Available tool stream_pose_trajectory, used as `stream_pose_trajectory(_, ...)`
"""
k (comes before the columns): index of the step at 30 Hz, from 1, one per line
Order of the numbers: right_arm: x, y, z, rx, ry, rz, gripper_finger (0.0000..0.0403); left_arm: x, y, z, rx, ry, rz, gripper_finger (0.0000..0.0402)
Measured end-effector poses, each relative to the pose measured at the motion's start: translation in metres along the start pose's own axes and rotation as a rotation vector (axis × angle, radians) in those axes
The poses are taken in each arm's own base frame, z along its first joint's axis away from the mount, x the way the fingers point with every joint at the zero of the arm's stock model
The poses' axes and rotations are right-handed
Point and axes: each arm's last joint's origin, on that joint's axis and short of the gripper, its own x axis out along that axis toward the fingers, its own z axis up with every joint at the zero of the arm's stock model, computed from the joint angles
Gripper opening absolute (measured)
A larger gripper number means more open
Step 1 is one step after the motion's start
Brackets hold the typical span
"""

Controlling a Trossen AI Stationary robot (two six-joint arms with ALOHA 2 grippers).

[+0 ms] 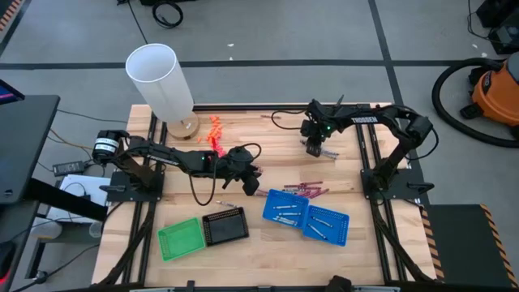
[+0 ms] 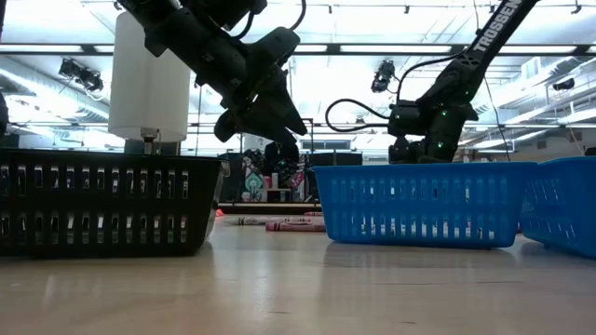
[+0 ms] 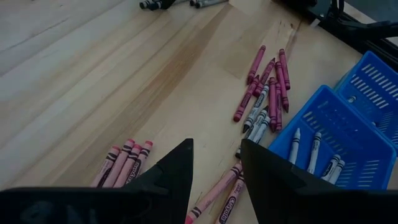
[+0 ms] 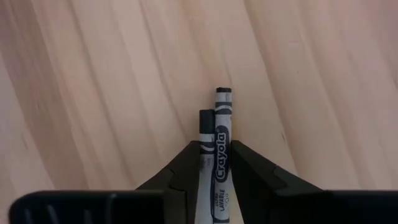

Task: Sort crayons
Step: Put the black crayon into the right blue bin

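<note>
Two grey crayons (image 4: 221, 118) lie side by side on the wooden table at the far middle, and my right gripper (image 4: 214, 155) (image 1: 315, 149) is shut on them from above. A loose pile of magenta crayons (image 3: 273, 78) (image 1: 306, 189), with a few grey ones mixed in, rests on the table beside the blue baskets. My left gripper (image 3: 216, 158) (image 1: 250, 185) hangs open above the table near the middle, just short of that pile, with nothing between its fingers. More pink crayons (image 3: 127, 162) lie under it. My right gripper pinches the pair of grey crayons between its two fingers, one finger (image 4: 186, 168) against each outer long side (image 4: 222, 146). The fingers come steeply from above and lie along the crayons. The crayons' free ends (image 4: 222, 93) stick out beyond the fingertips; whether they are off the wood I cannot tell.
Two blue baskets (image 1: 280, 212) (image 1: 332, 229) holding grey crayons stand at the near right. A black basket (image 1: 225, 225) and a green one (image 1: 180, 238) stand near left. A tall white cylinder (image 1: 162, 81) and orange-pink pieces (image 1: 215, 130) are at the far left.
</note>
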Motion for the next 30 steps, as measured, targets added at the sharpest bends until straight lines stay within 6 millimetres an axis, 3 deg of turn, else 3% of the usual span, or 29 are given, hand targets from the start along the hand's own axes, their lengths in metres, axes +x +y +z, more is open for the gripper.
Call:
stream_pose_trajectory(5, 0.001, 0.003, 0.001, -0.027, 0.007, -0.006, 0.0066, 0.000, 0.000, 0.000, -0.007, 0.000, 0.000, 0.0143)
stream_pose_trajectory(11, 0.000, 0.006, 0.005, -0.024, 0.011, -0.013, 0.0074, 0.000, 0.000, 0.000, -0.007, 0.000, 0.000, 0.0143)
stream_pose_trajectory(22, -0.022, 0.003, 0.030, -0.008, 0.027, -0.005, 0.0068, 0.000, 0.000, 0.000, -0.004, 0.000, 0.000, 0.0143)
stream_pose_trajectory(30, -0.028, 0.003, 0.035, -0.007, 0.036, -0.010, 0.0062, 0.000, 0.000, 0.000, 0.006, 0.000, 0.000, 0.0143)
